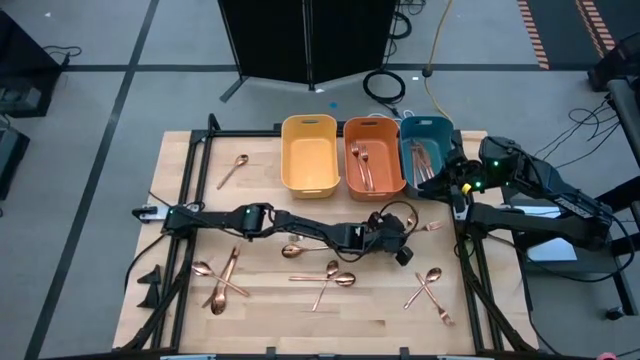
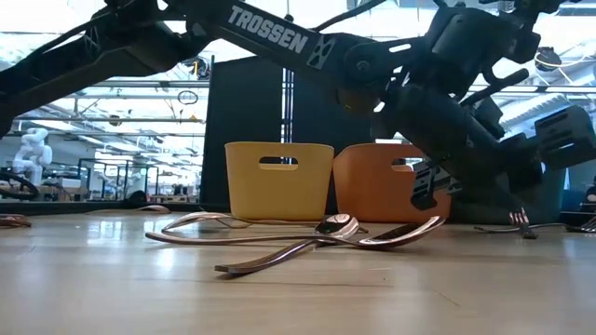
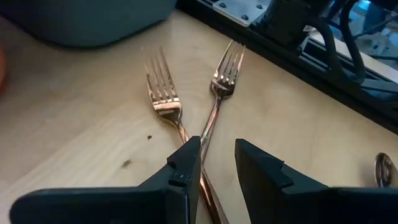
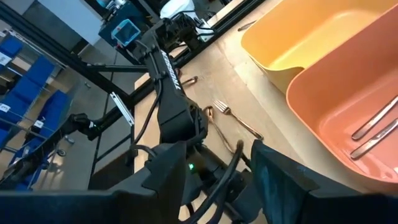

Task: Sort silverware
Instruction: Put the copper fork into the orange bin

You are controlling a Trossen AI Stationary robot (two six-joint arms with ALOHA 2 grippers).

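Note:
Two copper forks lie on the wooden table with their handles crossed, in front of the teal bin. In the high view they show as a small pair of forks. My left gripper is open, reaching from the table's left. Its fingertips stand low over the crossed handles, which run under one finger. My right gripper waits open, raised by the teal bin at the right. More silverware lies loose on the table.
The yellow bin, the orange bin and the teal bin stand in a row at the far edge; the orange and teal ones hold silverware. Loose pieces lie at the far left, near left, near middle and near right. A black frame rail borders the table's right.

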